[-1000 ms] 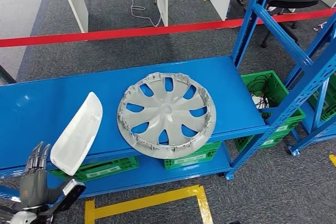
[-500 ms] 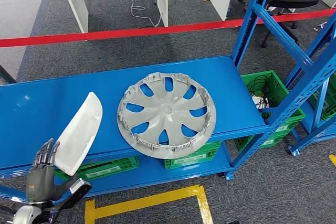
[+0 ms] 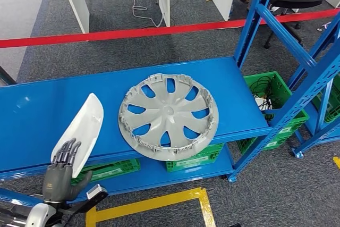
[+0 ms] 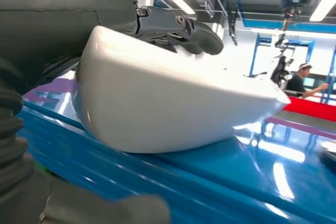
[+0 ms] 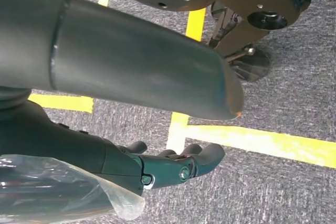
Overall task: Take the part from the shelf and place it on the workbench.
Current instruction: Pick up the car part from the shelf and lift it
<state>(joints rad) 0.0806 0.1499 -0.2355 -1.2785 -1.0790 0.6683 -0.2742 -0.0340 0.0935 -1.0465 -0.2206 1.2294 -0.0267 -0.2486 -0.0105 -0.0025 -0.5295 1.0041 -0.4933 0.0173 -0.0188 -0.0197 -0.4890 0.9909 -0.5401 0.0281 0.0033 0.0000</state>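
The white curved part (image 3: 82, 128) lies on the blue shelf (image 3: 36, 110) at its front left, its near end hanging over the edge. My left hand (image 3: 60, 171) reaches up from below, and its fingers (image 3: 67, 151) overlap that near end. In the left wrist view the dark fingers (image 4: 178, 24) lie along the top of the white part (image 4: 178, 108), while the thumb (image 4: 103, 211) stays below, apart from it. My right hand (image 5: 158, 166) hangs over the carpet floor with its fingers stretched out, holding nothing.
A large grey wheel cover (image 3: 168, 115) lies on the shelf right of the part. Green crates (image 3: 277, 99) sit below and to the right. Blue uprights (image 3: 256, 19) stand at right. A red tape (image 3: 120, 33) crosses behind, and yellow floor lines (image 3: 148, 203) lie in front.
My left hand has moved up and to the right, from beside the shelf edge to the part's near end, its fingers now over it. The part and wheel cover have not moved.
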